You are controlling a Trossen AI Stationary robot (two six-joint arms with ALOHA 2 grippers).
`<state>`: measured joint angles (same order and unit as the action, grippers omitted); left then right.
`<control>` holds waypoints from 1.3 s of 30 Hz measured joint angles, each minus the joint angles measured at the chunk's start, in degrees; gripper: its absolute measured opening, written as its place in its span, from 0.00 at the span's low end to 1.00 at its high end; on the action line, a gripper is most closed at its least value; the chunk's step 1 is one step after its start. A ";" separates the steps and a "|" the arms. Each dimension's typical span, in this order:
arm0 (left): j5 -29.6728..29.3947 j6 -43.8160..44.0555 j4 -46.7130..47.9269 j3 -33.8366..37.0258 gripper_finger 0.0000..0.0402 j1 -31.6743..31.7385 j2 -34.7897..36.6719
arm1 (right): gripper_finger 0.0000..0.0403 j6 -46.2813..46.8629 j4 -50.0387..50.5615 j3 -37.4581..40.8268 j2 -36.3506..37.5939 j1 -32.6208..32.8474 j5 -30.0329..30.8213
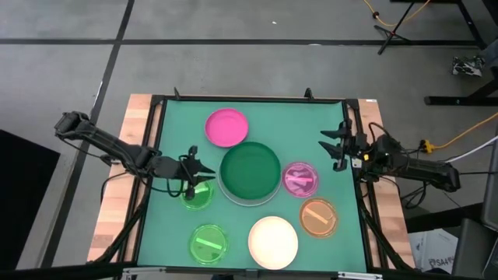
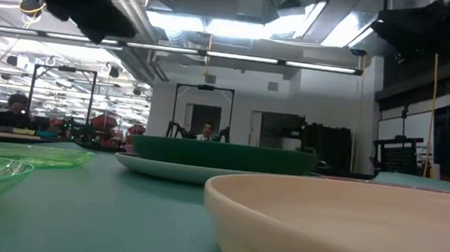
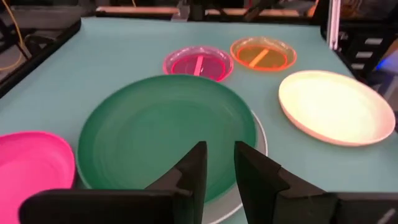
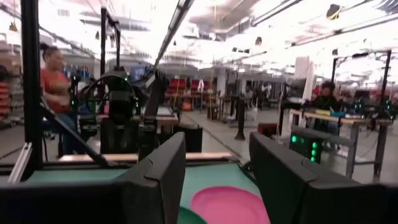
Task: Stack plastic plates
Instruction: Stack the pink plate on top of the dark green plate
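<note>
A dark green plate [image 1: 249, 171] sits in a larger pale blue-white plate, whose rim [image 1: 250, 201] shows beneath it, at the table's middle. A pink plate [image 1: 226, 127] lies behind it and a cream plate [image 1: 273, 241] in front. Smaller magenta [image 1: 300, 179] and orange [image 1: 318, 217] plates lie to the right. Two translucent green plates [image 1: 197, 195] [image 1: 208, 243] lie to the left. My left gripper [image 1: 204, 173] hovers over the farther left green plate, beside the dark green plate's left rim [image 3: 124, 186], its fingers a narrow gap apart and empty. My right gripper [image 1: 333, 145] is open and empty at the table's right edge.
A black frame [image 1: 159, 109] borders the green mat. The table's wooden edges show at the left [image 1: 117, 202] and right. In the low view the cream plate [image 2: 347, 226] fills the near right. People stand in the room beyond the table.
</note>
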<state>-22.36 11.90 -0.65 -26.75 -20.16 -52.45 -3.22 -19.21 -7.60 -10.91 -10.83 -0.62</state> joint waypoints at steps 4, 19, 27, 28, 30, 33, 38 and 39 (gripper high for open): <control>-0.70 0.00 -3.11 2.47 0.18 0.00 0.00 | 0.42 -0.06 0.15 -3.03 -6.95 -0.06 -0.02; -7.93 -1.99 -3.91 3.13 0.18 3.60 0.00 | 0.42 -2.11 3.17 -18.34 -33.13 -0.07 7.65; -5.36 -3.52 -4.03 3.13 0.18 13.62 -0.04 | 0.42 -6.65 4.88 -25.00 -43.62 -0.07 7.54; -4.11 -3.52 -4.08 3.13 0.18 15.16 -0.04 | 0.42 -6.67 4.88 -25.69 -44.76 -0.07 7.54; -1.91 -3.52 -4.10 3.13 0.18 18.11 -0.04 | 0.42 -6.69 4.85 -26.97 -46.89 -0.07 7.54; 0.56 -3.52 -4.14 3.13 0.18 21.98 -0.04 | 0.42 -6.69 4.88 -28.44 -49.62 -0.07 7.54; 0.66 -3.60 -4.34 3.13 0.18 26.91 -0.11 | 0.42 -6.71 4.86 -31.00 -53.35 -0.07 7.54; 0.65 -4.34 -4.39 3.13 0.18 27.76 -0.31 | 0.42 -6.69 4.88 -31.47 -54.01 -0.07 7.52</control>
<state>-21.71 7.56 -5.04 -23.62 7.59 -52.75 -9.91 -14.33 -39.07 -64.92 -10.90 6.90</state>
